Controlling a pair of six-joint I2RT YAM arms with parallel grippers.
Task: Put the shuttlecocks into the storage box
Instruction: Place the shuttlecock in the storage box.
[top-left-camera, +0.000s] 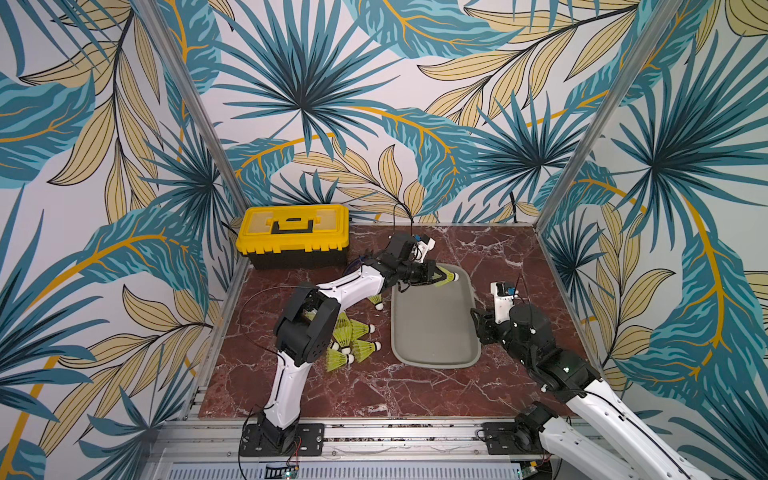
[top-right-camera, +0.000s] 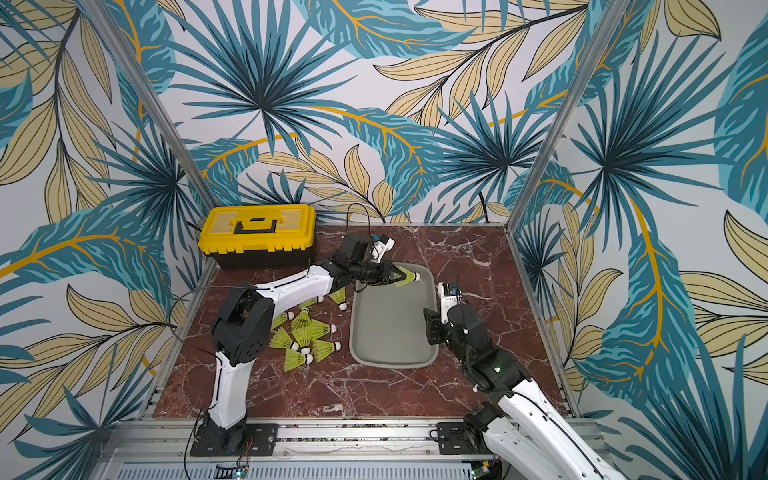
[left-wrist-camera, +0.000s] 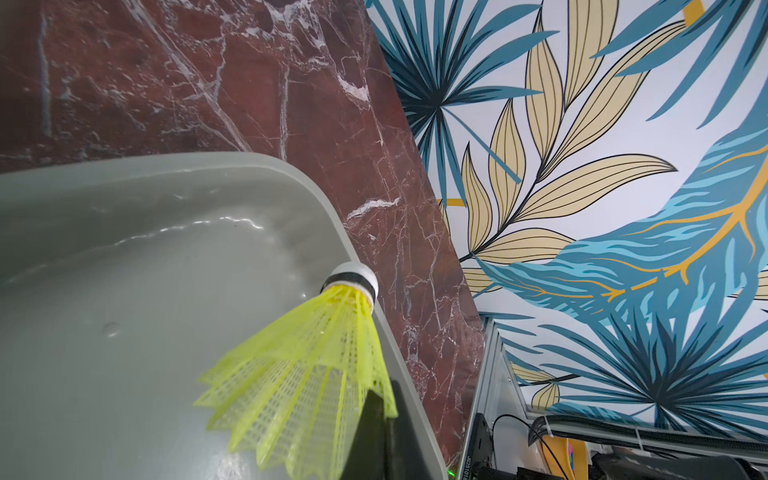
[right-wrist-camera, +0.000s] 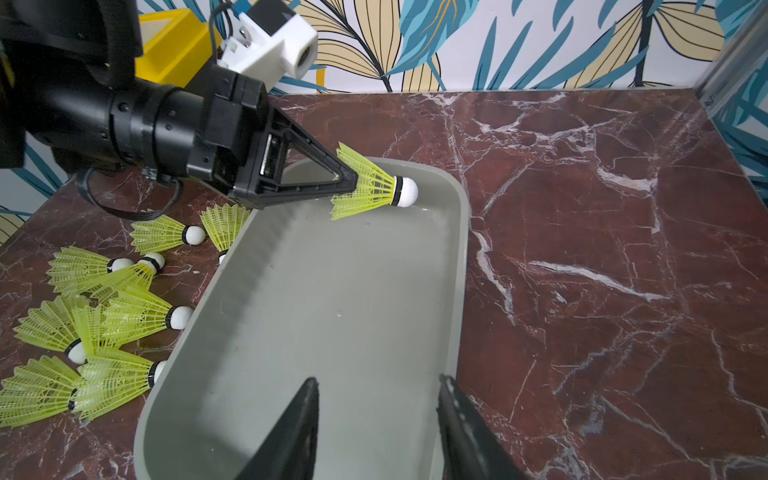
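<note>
Nearest, we note the right gripper (right-wrist-camera: 377, 378) with jaws apart, grasping nothing, over the right side of the storage box (top-left-camera: 434, 365). Loose shuttlecocks (top-left-camera: 360, 330) lie clustered on the table (top-left-camera: 415, 395) just left of the box. Farther on, the left gripper (right-wrist-camera: 351, 185) is clenched on a single shuttlecock (right-wrist-camera: 376, 189) by its skirt, above the box's far end. Yellow toolbox (top-left-camera: 293, 232) in the far left corner.

I count ten shuttlecocks (top-right-camera: 322, 328) — one held shuttlecock (right-wrist-camera: 370, 187) between the left gripper's (right-wrist-camera: 352, 183) fingers, and nine overlapping in a heap off to their side, as best I can tell. One storage box (top-right-camera: 390, 328), one toolbox (top-right-camera: 257, 232), and two grippers — the right gripper (right-wrist-camera: 377, 380) being the second.
</note>
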